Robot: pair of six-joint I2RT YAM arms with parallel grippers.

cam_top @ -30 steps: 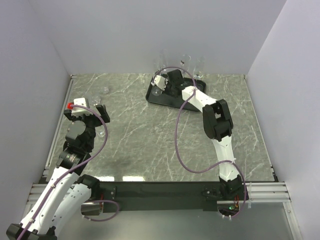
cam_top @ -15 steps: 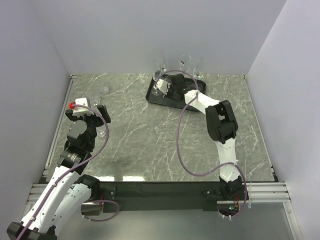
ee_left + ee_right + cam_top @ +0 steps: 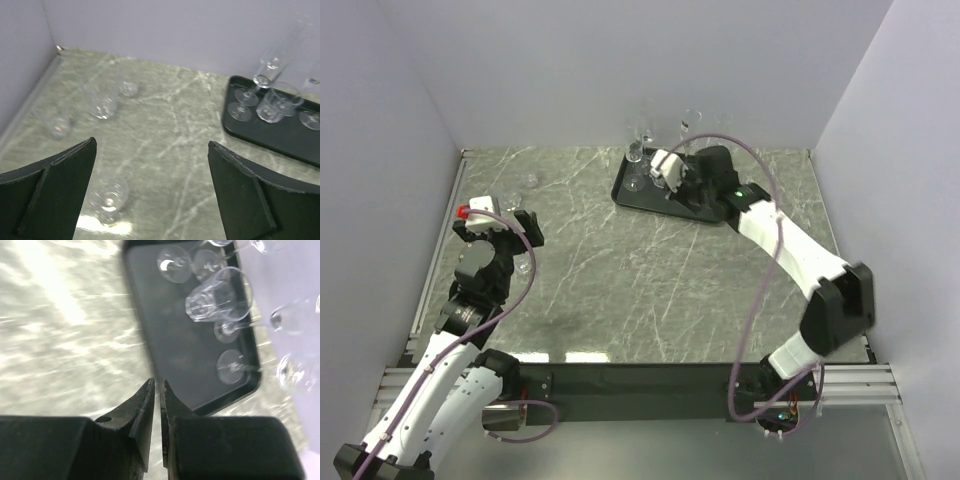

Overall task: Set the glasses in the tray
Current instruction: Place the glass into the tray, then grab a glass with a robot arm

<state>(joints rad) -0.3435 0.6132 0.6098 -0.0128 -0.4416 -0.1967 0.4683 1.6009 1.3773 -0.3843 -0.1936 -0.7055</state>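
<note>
1. One black tray [image 3: 280, 142].
2. Four short tumblers on the worktop [image 3: 170, 140]: the far tumbler [image 3: 129, 88], the tall tumbler [image 3: 102, 99], the left tumbler [image 3: 57, 124] and the near tumbler [image 3: 109, 196].
3. One short tumbler inside the tray, the tray tumbler [image 3: 272, 106].
4. Stemmed glasses [image 3: 227, 330] in the tray: four round feet can be counted from the right wrist, only three from the left wrist.
5. Two claws: the left claw [image 3: 150, 155] and the right claw [image 3: 156, 387].

Left arm [image 3: 430, 385], right arm [image 3: 800, 255]: white shells, black joints, purple cables [image 3: 752, 310]; left hand [image 3: 151, 144] black.
</note>
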